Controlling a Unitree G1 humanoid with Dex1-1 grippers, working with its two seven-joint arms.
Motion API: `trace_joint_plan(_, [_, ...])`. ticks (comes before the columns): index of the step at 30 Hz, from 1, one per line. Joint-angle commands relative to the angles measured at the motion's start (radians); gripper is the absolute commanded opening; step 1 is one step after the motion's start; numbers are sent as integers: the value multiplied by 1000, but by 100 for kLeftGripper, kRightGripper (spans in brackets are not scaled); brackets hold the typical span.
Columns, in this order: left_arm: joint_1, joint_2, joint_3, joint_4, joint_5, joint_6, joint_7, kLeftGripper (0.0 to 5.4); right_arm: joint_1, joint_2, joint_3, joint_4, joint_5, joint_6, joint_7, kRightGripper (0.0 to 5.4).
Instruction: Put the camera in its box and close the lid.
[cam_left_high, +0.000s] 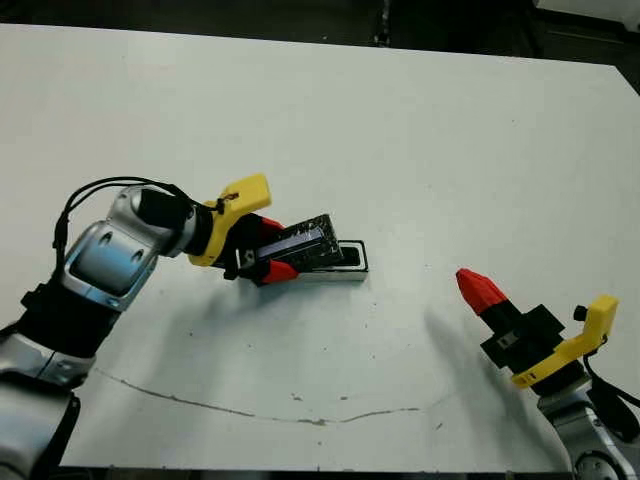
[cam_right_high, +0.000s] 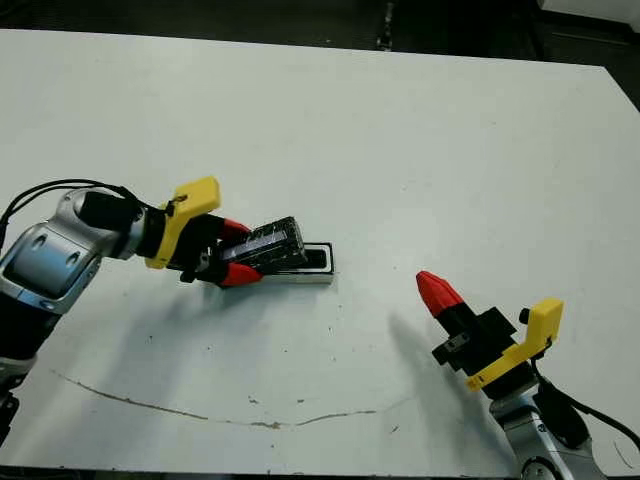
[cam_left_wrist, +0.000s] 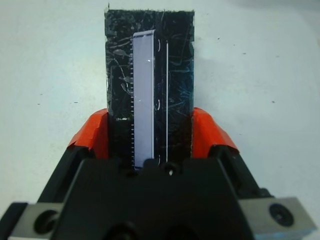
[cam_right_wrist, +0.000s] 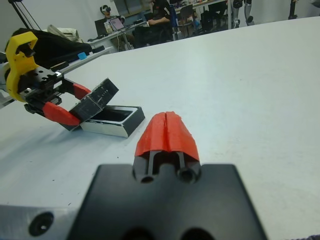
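1. Two grippers are over the white table (cam_left_high: 420, 130). The left gripper (cam_left_high: 272, 250) is nearer the left edge, about halfway between the near and far edges. Its red fingers (cam_left_wrist: 95, 132) pinch the lid (cam_left_high: 308, 240) by its two long sides.
2. The lid is tilted. Its held end is down, and its other end tips up over the box (cam_left_high: 345, 262).
3. The box sits on the table just right of the left gripper, a bit left of the middle. Something dark lies inside it. I think that is the camera (cam_right_wrist: 111, 115), but I cannot tell for sure.
4. To do this step well, I think the left gripper should bring the lid flat, line up its edges with the white rim, and lower it slowly. If it stays tilted, it may push the box along the table or jam.
5. The right gripper (cam_left_high: 478, 290) is near the right end of the near edge, well away from the box. Its red tips are pressed together and hold nothing.
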Motion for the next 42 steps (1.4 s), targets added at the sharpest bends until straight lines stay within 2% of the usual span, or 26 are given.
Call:
trace_joint_plan(1, [14,-31,-62,47,56,5,48,315,9,-9,-8,6,0,-4,1,0])
trace_joint_plan(4, [-1,-44,-84,81,80,-34,55,315,8,-8,-8,7,2,-5,3,0])
trace_joint_plan(8, [-17,-50,-106,156,124,-148,58,315,7,-3,-9,15,-2,-21,9,0])
trace_joint_plan(14, [-30,-47,-112,225,120,-219,4,315,9,-11,-9,12,10,0,6,0])
trace_joint_plan(21, [-62,-63,-124,256,108,-239,-71,315,19,-17,-3,-13,1,14,-15,0])
trace_joint_plan(25, [-96,-98,-133,323,100,-212,-111,314,18,-12,-3,-4,4,3,-6,0])
trace_joint_plan(31, [-135,-162,-121,477,86,-231,-173,311,17,-9,-4,2,10,5,-1,0])
trace_joint_plan(39, [-152,-232,-116,540,55,-195,-255,310,18,-10,-1,3,7,7,-2,0])
trace_joint_plan(42, [-167,-256,-129,560,67,-202,-270,309,21,-9,-1,-1,9,10,-7,0])
